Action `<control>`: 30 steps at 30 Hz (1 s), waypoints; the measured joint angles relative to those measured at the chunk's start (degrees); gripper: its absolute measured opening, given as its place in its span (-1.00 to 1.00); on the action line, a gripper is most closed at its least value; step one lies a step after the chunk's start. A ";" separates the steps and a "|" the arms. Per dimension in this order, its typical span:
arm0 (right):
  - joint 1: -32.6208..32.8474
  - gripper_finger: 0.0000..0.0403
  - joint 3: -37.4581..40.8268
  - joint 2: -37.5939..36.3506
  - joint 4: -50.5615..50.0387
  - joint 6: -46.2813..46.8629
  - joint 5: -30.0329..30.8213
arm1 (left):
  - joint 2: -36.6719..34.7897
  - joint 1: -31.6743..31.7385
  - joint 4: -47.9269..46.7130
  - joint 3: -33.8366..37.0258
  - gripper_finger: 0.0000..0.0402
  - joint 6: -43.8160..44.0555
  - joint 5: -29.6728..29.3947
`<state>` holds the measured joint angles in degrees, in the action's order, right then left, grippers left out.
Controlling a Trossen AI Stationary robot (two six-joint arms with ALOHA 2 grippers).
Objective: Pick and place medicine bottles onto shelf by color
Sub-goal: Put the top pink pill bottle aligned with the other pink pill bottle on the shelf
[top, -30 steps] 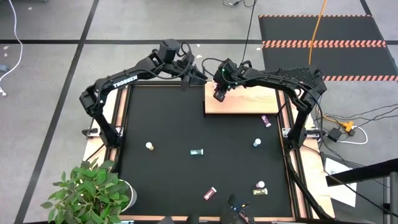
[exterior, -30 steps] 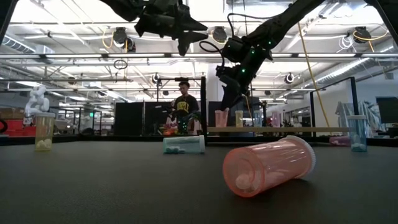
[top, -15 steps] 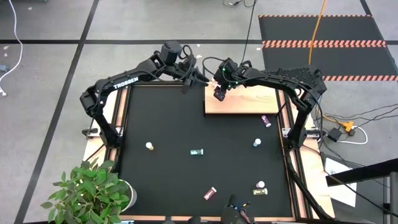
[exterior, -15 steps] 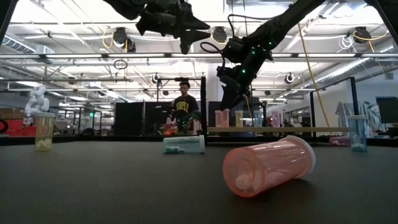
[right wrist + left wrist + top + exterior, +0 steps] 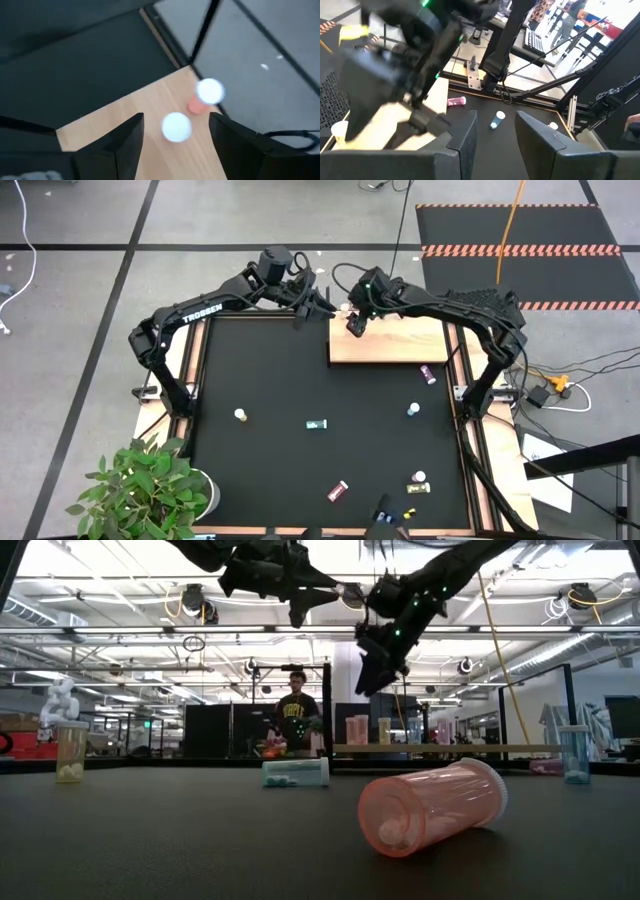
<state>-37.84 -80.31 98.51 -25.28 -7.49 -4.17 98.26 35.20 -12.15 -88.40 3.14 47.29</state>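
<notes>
Fingers [image 5: 127,145] of the right gripper [image 5: 175,150] stand apart, empty, above two seemingly upright bottles [image 5: 176,126] on the shelf [image 5: 125,122] corner

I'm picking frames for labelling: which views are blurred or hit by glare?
Left wrist view: the right arm is smeared by motion. Right wrist view: the bottles on the shelf look soft. Low view: bright ceiling lights wash out the top. High view: evenly lit.

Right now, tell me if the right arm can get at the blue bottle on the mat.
Probably yes: the right gripper hangs open and empty over the shelf, and the blue bottle stands clear on the mat.
</notes>
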 joint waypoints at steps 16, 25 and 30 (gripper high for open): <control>4.84 -0.51 26.29 -9.06 26.53 21.31 13.50 | -0.02 0.13 -3.34 0.00 -0.33 -2.50 -0.60; 6.18 -0.96 34.62 -8.63 42.30 22.80 17.67 | -0.02 0.96 -1.07 0.00 -0.33 -2.86 -2.65; 3.98 -0.99 35.69 -5.43 46.98 17.63 14.89 | -0.02 1.31 -0.90 0.00 -0.34 -2.93 -2.92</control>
<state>-33.86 -44.62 93.08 21.69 10.14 10.72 98.24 36.51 -13.05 -88.40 0.21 44.37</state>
